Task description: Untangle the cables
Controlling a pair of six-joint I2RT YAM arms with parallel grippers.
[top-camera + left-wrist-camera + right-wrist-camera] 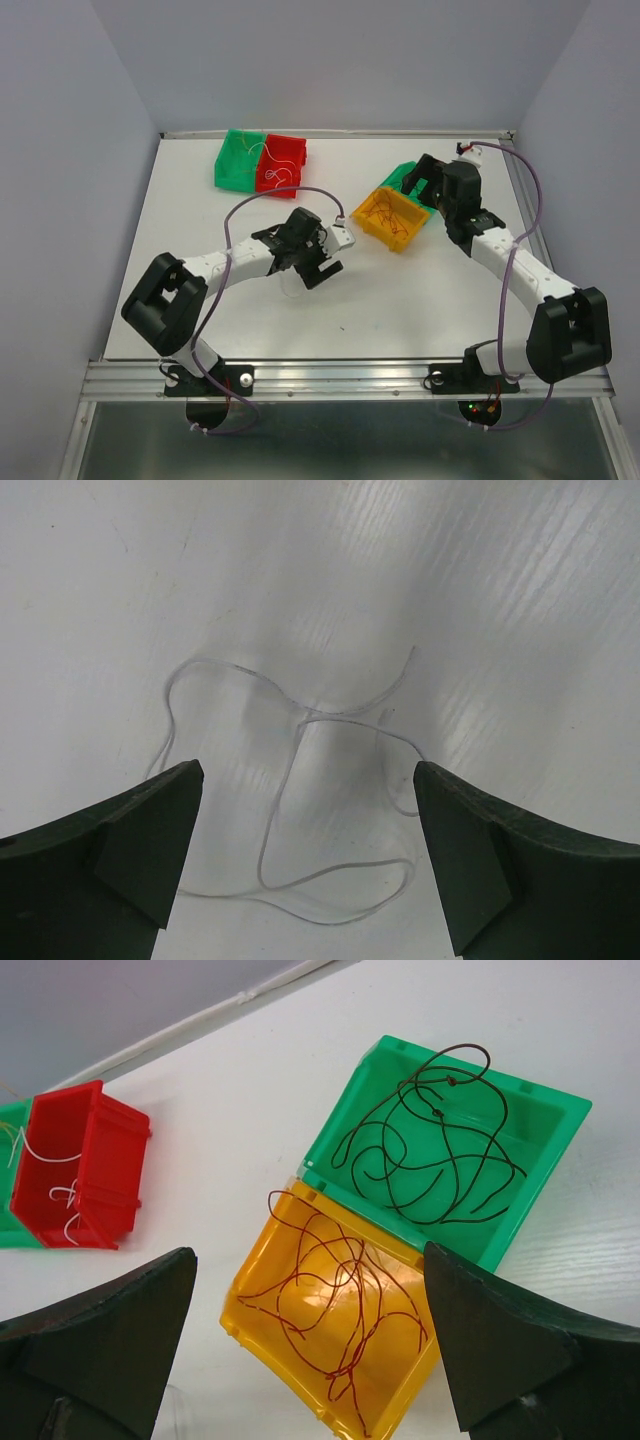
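White strand (301, 720) lies loose beneath the wide-open, empty left claw (308, 772); the right claw (310, 1253) gapes empty too.

A red bin (292, 148) touches a green bin (232, 172) far back. Thin dark cables (396, 225) lie in a yellow bin (368, 208).

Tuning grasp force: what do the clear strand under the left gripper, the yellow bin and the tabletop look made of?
Clear strand: hair-thin, translucent, glossy, holds loose curls; plastic filament or clear-jacketed wire, cannot tell which. Yellow bin: moulded plastic, slightly translucent, shiny highlights on its walls. Tabletop: white, smooth, fine streaked grain with soft reflections; probably laminate or painted board.
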